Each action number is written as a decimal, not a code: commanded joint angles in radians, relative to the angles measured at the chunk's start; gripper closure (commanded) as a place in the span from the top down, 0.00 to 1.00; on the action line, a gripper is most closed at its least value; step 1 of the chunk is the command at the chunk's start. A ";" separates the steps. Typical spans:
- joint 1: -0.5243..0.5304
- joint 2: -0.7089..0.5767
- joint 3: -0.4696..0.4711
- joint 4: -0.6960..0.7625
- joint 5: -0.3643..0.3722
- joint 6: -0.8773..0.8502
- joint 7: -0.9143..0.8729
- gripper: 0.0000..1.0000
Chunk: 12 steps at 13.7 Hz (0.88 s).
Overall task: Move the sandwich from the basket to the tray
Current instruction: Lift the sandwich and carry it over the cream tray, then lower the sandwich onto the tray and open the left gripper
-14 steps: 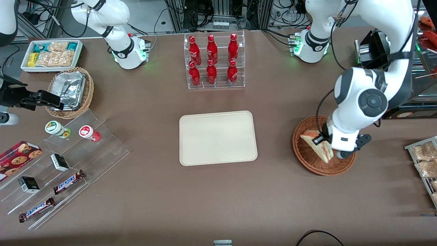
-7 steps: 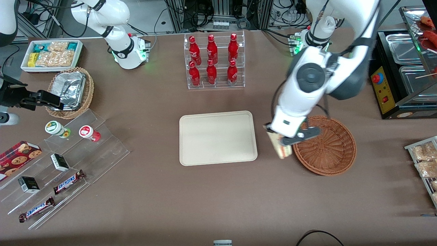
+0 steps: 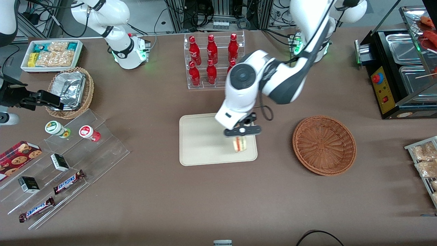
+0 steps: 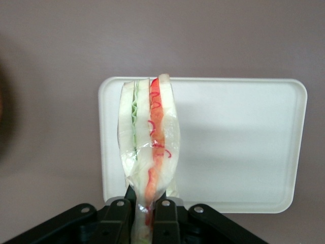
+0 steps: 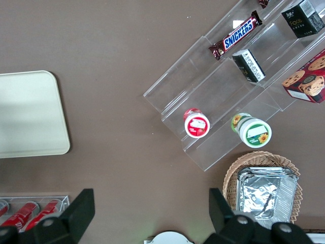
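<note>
You are carrying the sandwich (image 3: 240, 144) in the pincer (image 3: 241, 137), which is clenched on one end of the wedge. In the wrist view the black fingers (image 4: 118, 216) are pinching the wrapped bread and the rest of the sandwich (image 4: 149, 137) is sticking out past them, filling layers edge-on.

Position: the load is hanging over the tray (image 3: 201, 143), near the tray corner that is closest to the basket (image 3: 324, 145) and to the front camera. It is not touching the tray surface yet; it is well above it. The basket is sitting bare on the worktop (image 3: 218, 198), toward the working arm's end.

Step in hand, as I judge it: setting down and releasing.

- You are close to the tray's rim here. Consider shifting toward the tray's middle before lowering, so the wedge is not ending up across the edge.
- Lower slowly. The bread is soft and looks wrapped in film; pressing down hard is likely to crush it.
- It is hanging on a narrow end, so it will probably tip when freed. Bring it low enough that it is falling flat onto the tray, not off it.
- Spread the fingers fully, then lift straight up so the film is not dragging along.
</note>
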 commanded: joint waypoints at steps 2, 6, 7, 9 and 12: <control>-0.041 0.102 0.012 0.090 0.004 0.012 0.008 0.00; -0.083 0.199 0.014 0.090 0.007 0.134 0.002 0.00; -0.090 0.217 0.014 0.090 0.009 0.147 0.002 0.00; -0.092 0.234 0.014 0.088 0.009 0.161 0.008 0.00; -0.116 0.278 0.015 0.088 0.012 0.216 0.005 0.00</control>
